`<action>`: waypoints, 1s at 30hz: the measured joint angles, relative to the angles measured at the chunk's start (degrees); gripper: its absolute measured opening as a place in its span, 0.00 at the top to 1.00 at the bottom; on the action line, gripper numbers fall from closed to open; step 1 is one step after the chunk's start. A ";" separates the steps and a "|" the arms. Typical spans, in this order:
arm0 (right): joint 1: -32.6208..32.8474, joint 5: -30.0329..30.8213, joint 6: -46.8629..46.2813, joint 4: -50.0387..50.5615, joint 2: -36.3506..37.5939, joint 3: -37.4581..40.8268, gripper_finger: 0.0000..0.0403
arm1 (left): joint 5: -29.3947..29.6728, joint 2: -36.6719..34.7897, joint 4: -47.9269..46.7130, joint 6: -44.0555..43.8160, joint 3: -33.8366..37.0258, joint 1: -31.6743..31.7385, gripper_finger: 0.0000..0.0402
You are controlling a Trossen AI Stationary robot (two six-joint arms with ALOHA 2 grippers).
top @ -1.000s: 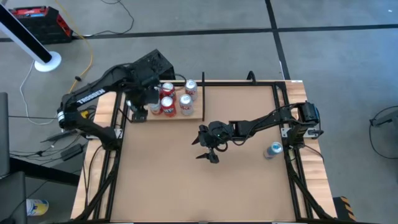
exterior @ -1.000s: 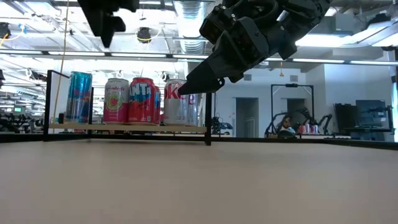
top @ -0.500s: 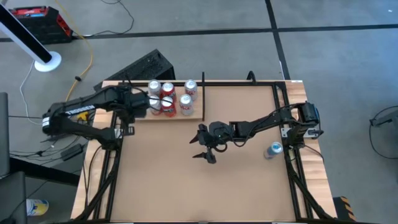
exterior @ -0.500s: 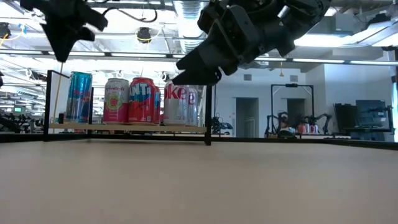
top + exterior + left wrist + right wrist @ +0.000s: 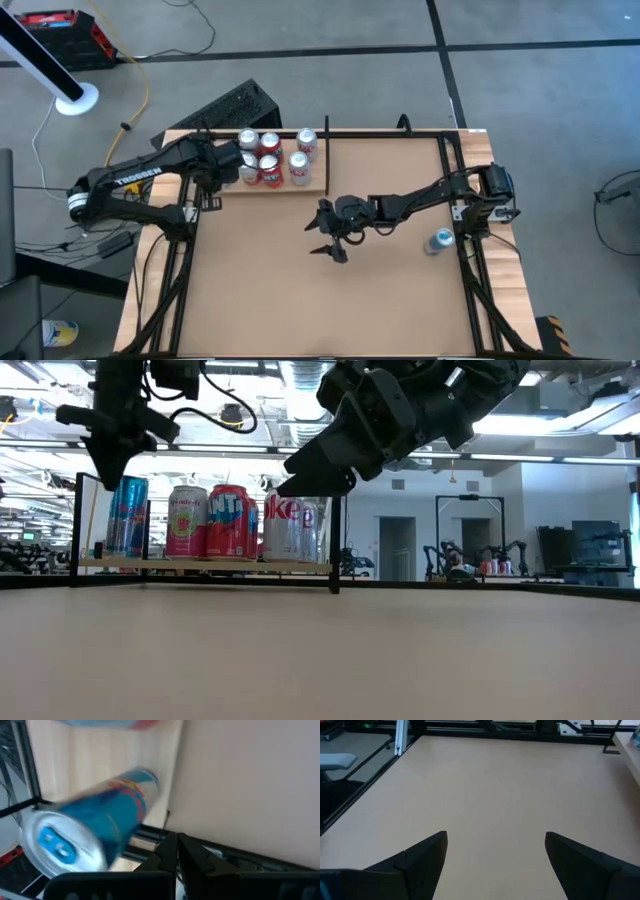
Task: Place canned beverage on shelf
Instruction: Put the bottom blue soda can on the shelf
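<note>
- High view: the shelf (image 5: 318, 178) lay at the far left part of the brown worktop (image 5: 330, 290), its pale-wood panel carrying six visible cans. Four stood in a close cluster, two red ones (image 5: 268, 170) among them, and two more silver-topped cans (image 5: 307, 141) stood a little apart toward the shelf's right end. The left gripper (image 5: 222, 170) sat at the shelf's left end, just beside the cans and holding nothing. The right gripper (image 5: 327, 241) hung over the middle of the worktop, well apart from the shelf. A blue can (image 5: 438, 240) lay near the worktop's right edge, beside the right arm's base.
- Low view: the cans stood upright in a row on the shelf (image 5: 205, 565), with a tall blue can (image 5: 127, 515) at the left, then a pink one (image 5: 186, 520), a red one (image 5: 231, 520) and a silver one (image 5: 291, 523). The left gripper (image 5: 108, 460) hung just above the tall blue can, its fingers clenched together and empty. The right gripper (image 5: 315, 478) hovered above the worktop with nothing in it.
- Left wrist view: the left arm's fingers (image 5: 167, 854) were pressed shut against each other, and the tall blue can (image 5: 95, 830) stood free on the pale-wood shelf (image 5: 105, 755) just beside them.
- Right wrist view: the right arm's fingers (image 5: 427, 854) were spread wide with only bare worktop (image 5: 495, 795) between them.
</note>
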State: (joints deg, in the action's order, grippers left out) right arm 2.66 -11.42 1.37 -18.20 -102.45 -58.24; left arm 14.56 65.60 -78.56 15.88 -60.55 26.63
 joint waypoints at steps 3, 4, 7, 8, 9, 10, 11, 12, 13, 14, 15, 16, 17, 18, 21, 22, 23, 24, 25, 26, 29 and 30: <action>-0.02 0.00 0.13 0.35 0.00 0.00 0.11 | 2.62 0.00 0.96 0.19 0.00 0.78 1.00; -0.05 0.00 0.15 0.51 0.00 0.00 0.11 | 3.62 0.00 0.94 0.21 0.00 1.13 1.00; -0.07 0.00 0.16 1.12 0.00 0.00 0.11 | 5.74 0.00 0.96 0.21 0.00 2.36 1.00; -0.07 0.00 0.15 1.23 0.00 0.00 0.11 | 6.17 0.00 0.98 0.21 0.00 2.82 1.00; -0.07 0.00 0.15 1.23 0.00 0.00 0.11 | 6.58 0.00 0.98 0.17 0.00 3.28 1.00; -0.07 0.00 0.15 1.23 0.00 0.00 0.11 | 7.02 0.00 0.96 0.11 0.00 3.77 1.00; -0.04 0.00 0.15 1.21 0.00 0.00 0.11 | 7.31 0.00 0.99 -0.01 0.00 4.27 1.00; -0.04 0.00 0.15 1.19 0.00 0.00 0.11 | 7.54 0.00 1.06 -0.03 0.00 4.77 1.00; -0.04 0.00 0.15 1.19 0.00 0.00 0.11 | 7.82 0.00 1.17 -0.05 0.00 5.25 1.00; -0.06 0.00 0.15 1.20 0.00 0.00 0.11 | 8.03 0.00 1.25 -0.05 0.00 5.78 1.00; -0.07 0.00 0.15 1.18 0.00 0.00 0.11 | 8.38 0.00 1.34 -0.07 0.00 6.25 1.00; -0.07 0.00 0.15 1.16 0.00 0.00 0.11 | 8.81 0.00 1.46 -0.07 0.00 6.72 1.00; -0.07 0.00 0.15 1.14 0.00 0.00 0.11 | 9.07 0.00 1.63 -0.07 0.00 7.18 1.00; -0.07 0.00 0.15 1.14 0.00 0.00 0.11 | 9.23 0.00 1.66 -0.05 0.00 7.56 1.00; -0.07 0.00 0.15 1.14 0.00 0.00 0.11 | 9.50 0.00 1.76 0.25 0.02 8.57 1.00; -0.07 0.00 0.15 1.12 0.00 0.00 0.11 | 9.88 0.00 1.94 0.36 0.02 8.84 1.00; -0.07 0.00 0.15 1.12 0.00 0.00 0.11 | 10.13 0.00 2.24 0.39 0.02 9.14 1.00; -0.07 0.00 0.15 1.14 0.00 0.00 0.11 | 10.33 0.00 2.57 0.44 0.02 9.44 1.00; -0.07 -0.01 0.15 1.14 0.00 0.00 0.11 | 10.44 0.00 3.00 0.59 0.02 9.77 1.00; -0.07 0.00 0.15 1.12 0.00 0.00 0.11 | 10.48 0.00 3.47 0.77 0.02 10.09 1.00; -0.07 -0.02 0.15 1.14 0.00 0.00 0.11 | 10.61 0.00 4.26 1.38 0.02 10.77 1.00; -0.07 -0.02 0.15 1.14 0.00 0.00 0.11 | 10.61 0.00 4.41 1.46 0.02 10.93 1.00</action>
State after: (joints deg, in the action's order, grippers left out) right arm 2.59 -11.44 1.52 -17.06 -102.45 -58.24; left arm 25.17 65.60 -74.15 17.34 -60.53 37.56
